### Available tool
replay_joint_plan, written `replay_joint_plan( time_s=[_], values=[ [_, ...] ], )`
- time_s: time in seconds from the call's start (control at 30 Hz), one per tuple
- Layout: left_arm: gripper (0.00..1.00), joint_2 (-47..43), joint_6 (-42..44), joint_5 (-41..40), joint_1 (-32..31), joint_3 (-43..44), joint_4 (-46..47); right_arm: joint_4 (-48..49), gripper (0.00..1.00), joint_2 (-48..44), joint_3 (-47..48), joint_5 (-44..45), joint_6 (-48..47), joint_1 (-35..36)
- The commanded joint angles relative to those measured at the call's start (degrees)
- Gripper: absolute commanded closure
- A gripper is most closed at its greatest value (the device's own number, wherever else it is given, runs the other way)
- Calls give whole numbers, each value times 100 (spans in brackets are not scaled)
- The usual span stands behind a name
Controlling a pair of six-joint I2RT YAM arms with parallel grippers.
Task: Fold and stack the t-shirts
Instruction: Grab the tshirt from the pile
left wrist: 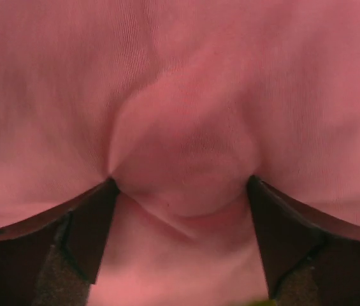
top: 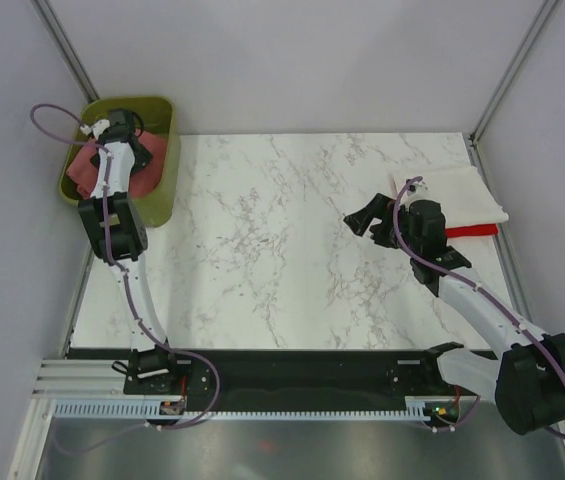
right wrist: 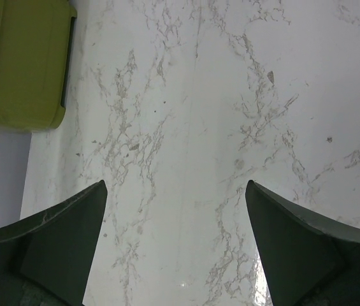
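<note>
From above, the right arm is nearest to me. The left arm goes up to a green bin at the far left corner of the table. My left end effector is down inside the bin, on the salmon shirt that lies in it. The right arm holds the right end effector over the bare table, wide open and holding nothing. Just to its right, the cream shirt lies folded by the table's right edge. A strip of the red shirt pokes out from under it.

In the left wrist view, the two dark fingers are closest. They are spread apart and pushed into the salmon shirt. A soft bump of cloth bulges up between them, but they have not pinched it.

In the right wrist view, the fingers stand apart over the table. The bin is at the top left.
</note>
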Motion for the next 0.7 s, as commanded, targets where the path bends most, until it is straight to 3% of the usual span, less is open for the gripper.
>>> replay_joint_plan(
  time_s=[0.0,0.03,0.1,0.13,0.17,0.27,0.47,0.5,0.67],
  values=[
    [12,198,180,371,294,390,-765,219,2,-141,170,-112,42,3],
    [33,199,170,651,330,399,-757,219,2,-141,170,-130,42,3],
    [55,76,266,689,348,399,-704,236,2,-115,179,-165,50,-6],
    [81,-3,310,689,339,390,-678,254,2,-97,170,-182,59,-6],
    [97,-90,337,689,330,364,-643,262,2,-71,170,-183,59,-6],
    [98,-748,311,558,138,163,-520,271,2,-27,179,-191,50,-6],
    [98,-2559,548,-461,-1074,-67,-71,245,2,9,179,-77,-72,3],
    [98,-2787,565,-532,-1406,-49,7,245,2,17,179,-51,-73,-6],
    [98,-4062,311,-533,-1831,-49,140,236,2,114,205,-59,-82,-6]
  ],
)
